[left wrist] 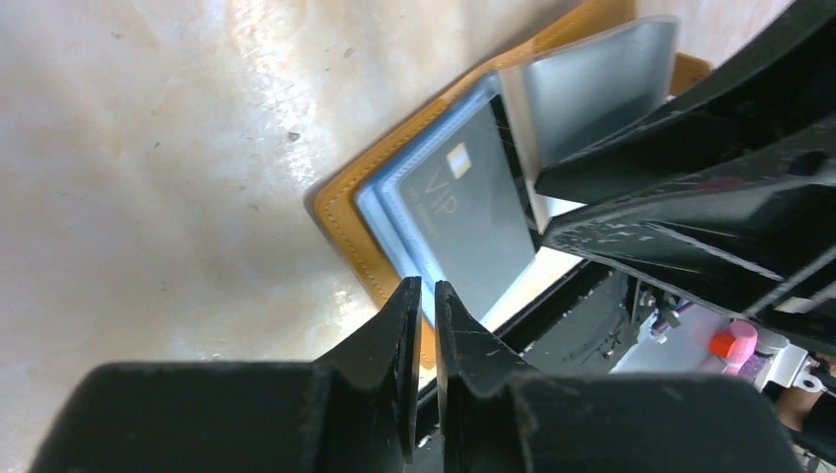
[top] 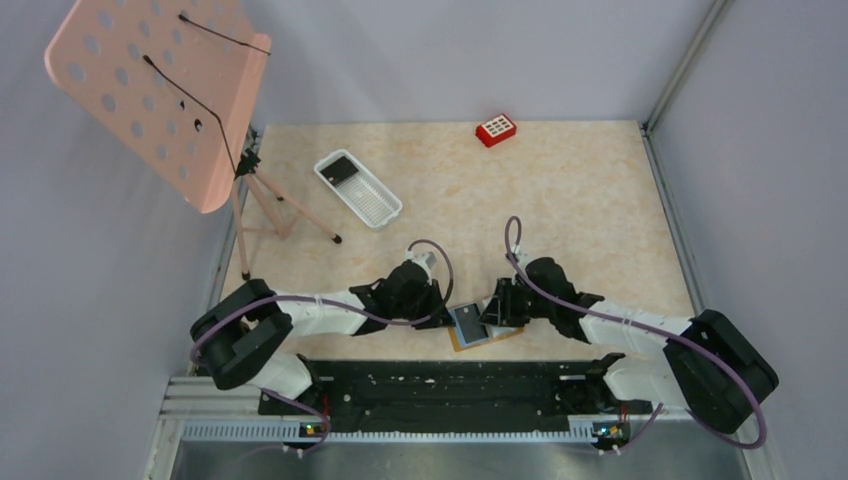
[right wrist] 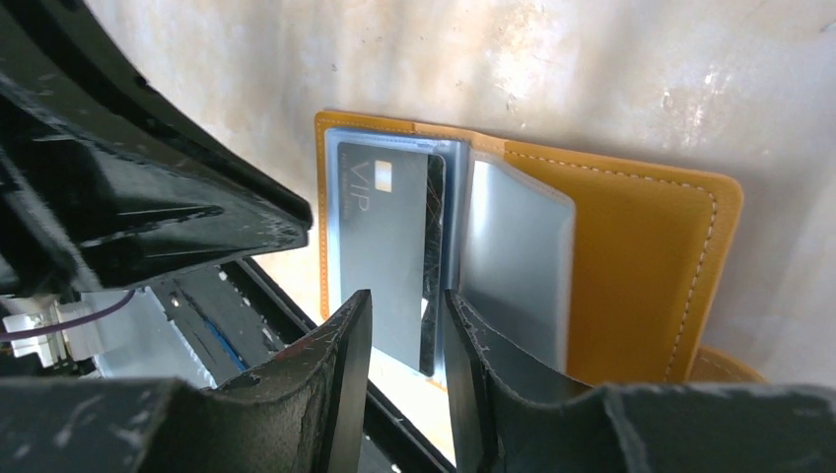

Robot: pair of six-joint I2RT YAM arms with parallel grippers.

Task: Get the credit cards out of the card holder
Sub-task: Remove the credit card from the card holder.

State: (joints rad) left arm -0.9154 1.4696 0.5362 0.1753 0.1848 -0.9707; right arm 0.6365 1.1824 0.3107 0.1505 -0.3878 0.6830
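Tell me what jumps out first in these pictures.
Both grippers meet over the open tan card holder at the near edge of the table: the left gripper hovers at its edge, the right gripper straddles a dark card. Far left, a big pink perforated stand looms beside a white mesh tray.

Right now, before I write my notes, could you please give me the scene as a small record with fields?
card holder: open, at the near edge, between the two arms
credit cards: dark VIP card in a blue sleeve, a second dark one beside it
left jaws: nearly closed, just over the holder's edge
right jaws: parted, astride the cards' lower end
white tray: back left, one dark card inside
red block: far edge
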